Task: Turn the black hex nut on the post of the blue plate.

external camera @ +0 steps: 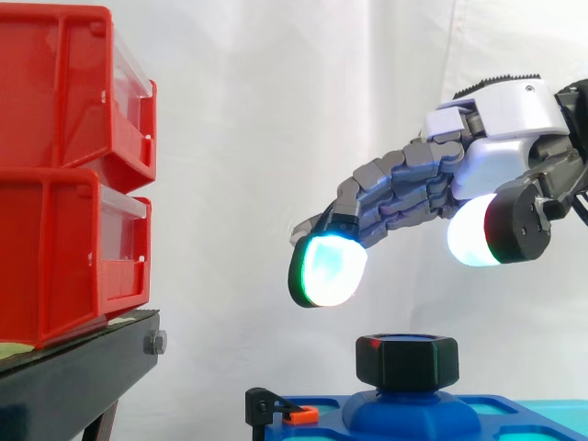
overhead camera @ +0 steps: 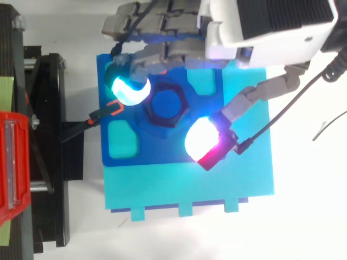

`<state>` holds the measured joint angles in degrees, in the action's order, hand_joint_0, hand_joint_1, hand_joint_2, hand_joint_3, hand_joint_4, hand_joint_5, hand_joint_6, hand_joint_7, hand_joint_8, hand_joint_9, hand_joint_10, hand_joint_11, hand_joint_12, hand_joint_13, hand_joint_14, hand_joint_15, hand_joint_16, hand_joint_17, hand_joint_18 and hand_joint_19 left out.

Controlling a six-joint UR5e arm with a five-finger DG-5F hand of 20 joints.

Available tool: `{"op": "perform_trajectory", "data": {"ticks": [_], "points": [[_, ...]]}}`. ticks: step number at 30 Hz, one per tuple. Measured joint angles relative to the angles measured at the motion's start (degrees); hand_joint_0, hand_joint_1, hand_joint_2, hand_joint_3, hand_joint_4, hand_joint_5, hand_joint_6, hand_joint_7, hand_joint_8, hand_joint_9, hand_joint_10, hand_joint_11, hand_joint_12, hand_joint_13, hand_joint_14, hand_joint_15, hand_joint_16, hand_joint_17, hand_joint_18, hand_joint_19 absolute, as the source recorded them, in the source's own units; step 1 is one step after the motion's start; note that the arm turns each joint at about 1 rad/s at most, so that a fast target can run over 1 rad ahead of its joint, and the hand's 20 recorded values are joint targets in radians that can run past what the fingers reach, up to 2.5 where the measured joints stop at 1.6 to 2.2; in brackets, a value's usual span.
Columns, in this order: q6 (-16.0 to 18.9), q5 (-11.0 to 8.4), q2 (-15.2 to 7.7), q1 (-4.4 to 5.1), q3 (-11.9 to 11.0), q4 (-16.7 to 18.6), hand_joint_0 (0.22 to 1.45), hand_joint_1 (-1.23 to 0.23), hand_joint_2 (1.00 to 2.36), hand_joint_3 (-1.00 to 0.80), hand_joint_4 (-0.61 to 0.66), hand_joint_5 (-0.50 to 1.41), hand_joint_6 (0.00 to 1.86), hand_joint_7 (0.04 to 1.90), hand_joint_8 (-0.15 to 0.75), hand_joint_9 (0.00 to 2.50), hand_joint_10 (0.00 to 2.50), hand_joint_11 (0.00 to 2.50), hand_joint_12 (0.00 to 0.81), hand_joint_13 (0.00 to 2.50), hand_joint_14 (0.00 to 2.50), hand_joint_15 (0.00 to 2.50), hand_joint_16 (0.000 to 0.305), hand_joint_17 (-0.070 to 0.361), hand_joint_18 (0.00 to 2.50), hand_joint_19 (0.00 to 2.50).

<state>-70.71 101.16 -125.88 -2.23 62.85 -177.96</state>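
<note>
A black hex nut [external camera: 407, 360] [overhead camera: 167, 104] sits on the raised post of the blue plate [external camera: 413, 418] [overhead camera: 124, 157]. My hand [external camera: 501, 124] [overhead camera: 255, 27] hovers above it, coming in from the right in the side view. Its fingers [external camera: 328, 266] reach out nearly straight past the nut's left side, well above it. The thumb [external camera: 480, 230] [overhead camera: 201, 138] hangs over the nut's other side. Nothing is between fingers and thumb, and none touches the nut. The hand is open.
Two stacked red bins [external camera: 73, 165] stand on a black stand [external camera: 83, 367] at the left. A small black clamp with an orange tip [external camera: 285, 412] [overhead camera: 108, 111] grips the plate's left edge. A cyan base [overhead camera: 190, 187] lies under the blue plate.
</note>
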Motion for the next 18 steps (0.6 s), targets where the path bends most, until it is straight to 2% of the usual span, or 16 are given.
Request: {"op": "perform_trajectory", "data": {"ticks": [13, 18], "points": [[0.0, -5.60, 0.0, 3.45, 0.0, -0.7, 0.47, -0.54, 1.00, -0.50, 0.20, -0.21, 0.50, 0.79, 0.239, 0.20, 0.00, 0.00, 0.362, 0.09, 0.00, 0.03, 0.052, 0.116, 0.00, 0.13], [-0.9, -6.51, 0.0, 4.30, 0.0, -1.7, 0.47, -0.54, 1.00, -0.50, 0.21, -0.21, 0.50, 0.79, 0.238, 0.20, 0.00, 0.00, 0.362, 0.09, 0.00, 0.03, 0.052, 0.116, 0.00, 0.13]]}}
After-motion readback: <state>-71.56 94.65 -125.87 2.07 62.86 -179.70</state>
